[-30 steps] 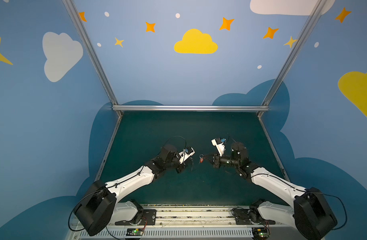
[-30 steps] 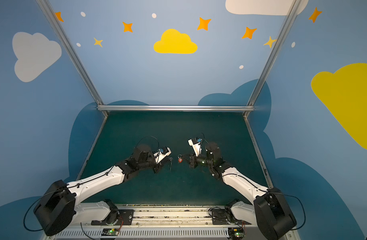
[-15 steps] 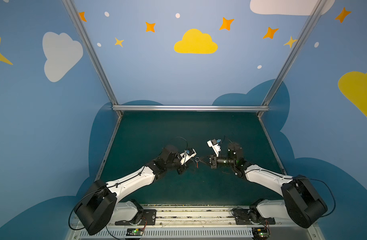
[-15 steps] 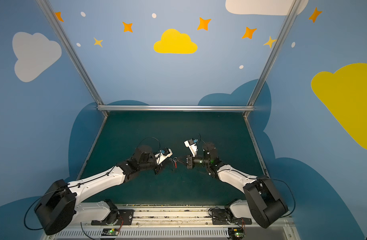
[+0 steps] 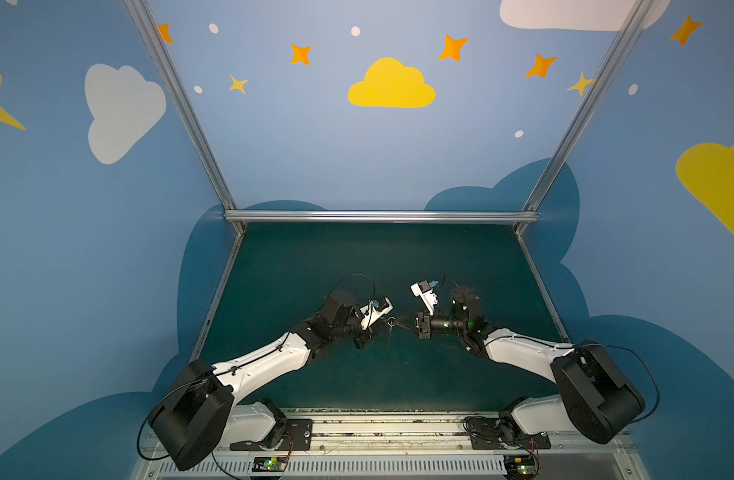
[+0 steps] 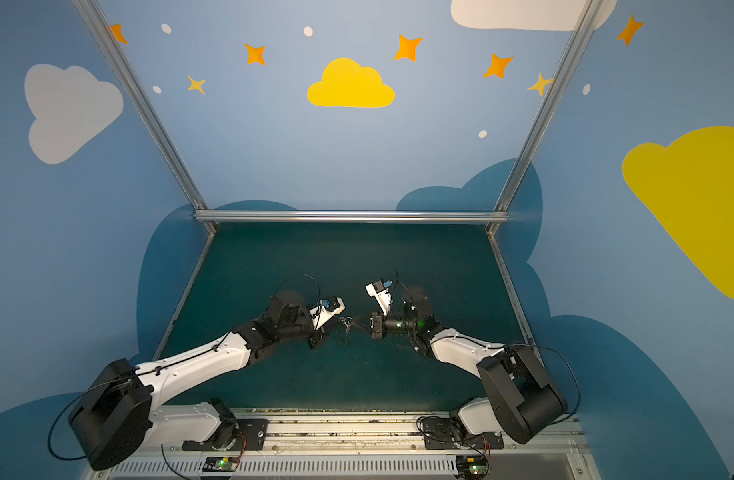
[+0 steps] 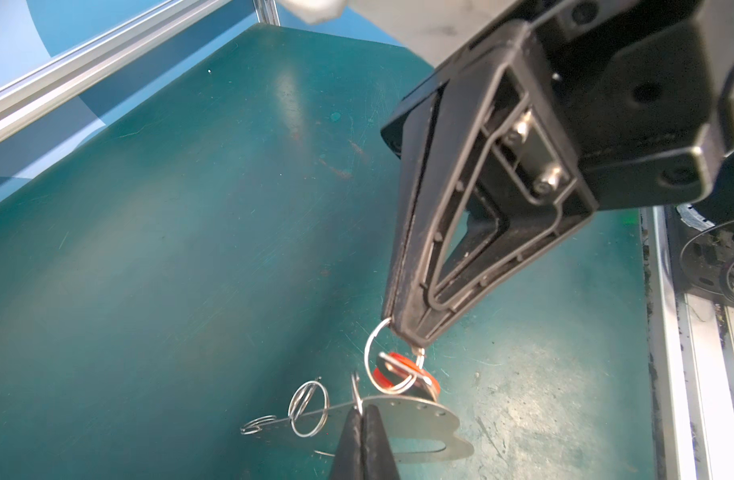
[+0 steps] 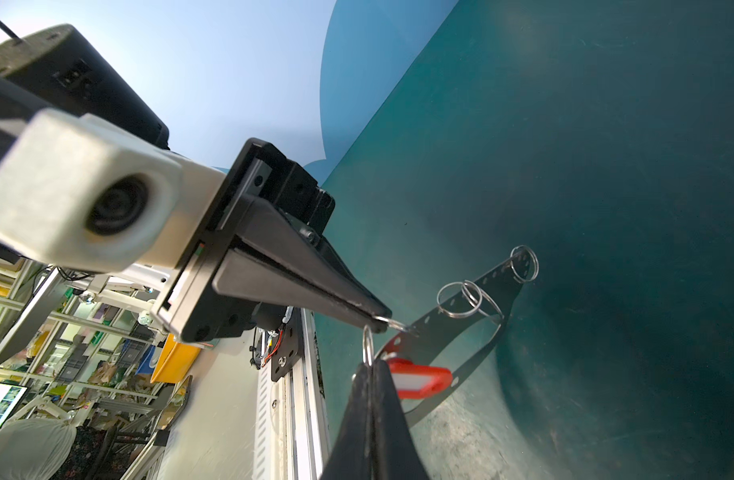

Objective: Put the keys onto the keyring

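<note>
1. We see 2 arms meeting low over the middle of a green table (image 5: 357, 257).
2. The right gripper (image 7: 411, 338) is pressed together on a thin wire keyring (image 7: 366, 353). A key with a red tag (image 8: 419, 379) hangs on it.
3. The left gripper (image 8: 382, 322) pinches the end ring (image 8: 394, 323) of a grey holed plate (image 7: 419, 419).
4. Farther along the plate sit more rings (image 8: 524, 262).

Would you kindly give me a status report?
Left gripper shut on thin silver wire keyring at the flat grey holed plate. Right gripper shut on the wire loop carrying the silver key with red-orange tag. Nothing blocking.
</note>
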Robot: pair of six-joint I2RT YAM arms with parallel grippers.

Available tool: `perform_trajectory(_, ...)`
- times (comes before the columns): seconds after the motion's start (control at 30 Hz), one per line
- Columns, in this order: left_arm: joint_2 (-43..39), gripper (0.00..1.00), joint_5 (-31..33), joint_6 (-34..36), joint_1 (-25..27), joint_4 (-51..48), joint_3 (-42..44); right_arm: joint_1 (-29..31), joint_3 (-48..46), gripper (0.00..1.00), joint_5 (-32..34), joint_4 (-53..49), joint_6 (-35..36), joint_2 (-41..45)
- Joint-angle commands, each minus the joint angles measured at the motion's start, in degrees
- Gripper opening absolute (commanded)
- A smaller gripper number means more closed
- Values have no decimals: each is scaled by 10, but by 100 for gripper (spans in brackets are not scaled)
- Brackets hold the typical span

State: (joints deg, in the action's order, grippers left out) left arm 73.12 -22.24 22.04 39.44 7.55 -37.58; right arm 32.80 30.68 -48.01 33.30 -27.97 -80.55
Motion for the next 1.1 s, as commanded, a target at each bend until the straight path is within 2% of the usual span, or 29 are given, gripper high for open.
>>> perform_trajectory(0.0, -5, 4, -9, 3, 1, 11, 7, 3, -4, 0, -3, 19, 6, -8)
perform_trajectory(0.6, -12, 4, -35, 11, 1, 6, 7, 2, 6, 0, 17, 41, 6, -26)
perform_trajectory(1.07, -18, 4, -62, 15, 2, 3, 7, -3, 4, 0, 48, 105, -28, -29)
